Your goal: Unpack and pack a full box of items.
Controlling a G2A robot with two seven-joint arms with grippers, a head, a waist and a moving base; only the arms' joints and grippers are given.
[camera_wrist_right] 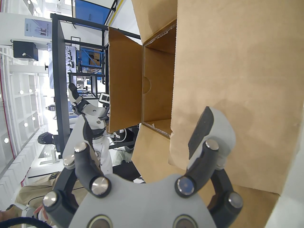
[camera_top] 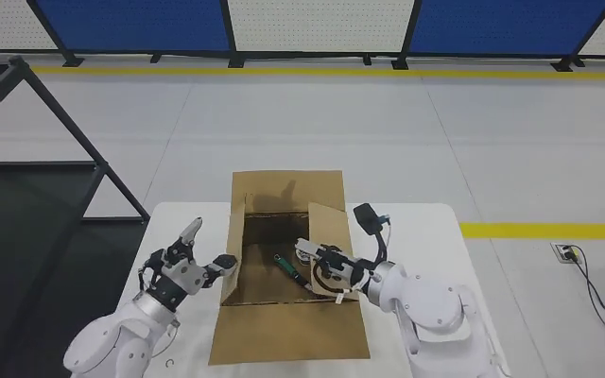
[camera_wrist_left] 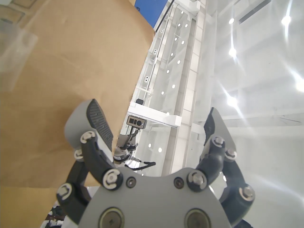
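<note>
Left claw agape beside box left flap, right claw agape at right flap

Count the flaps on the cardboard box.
4. The far flap and the near flap are folded outward. The left flap stands by the left gripper, and the right flap by the right gripper. None seems hidden.

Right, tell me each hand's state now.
Left hand: open, holding nothing.
Right hand: open, holding nothing.
</note>
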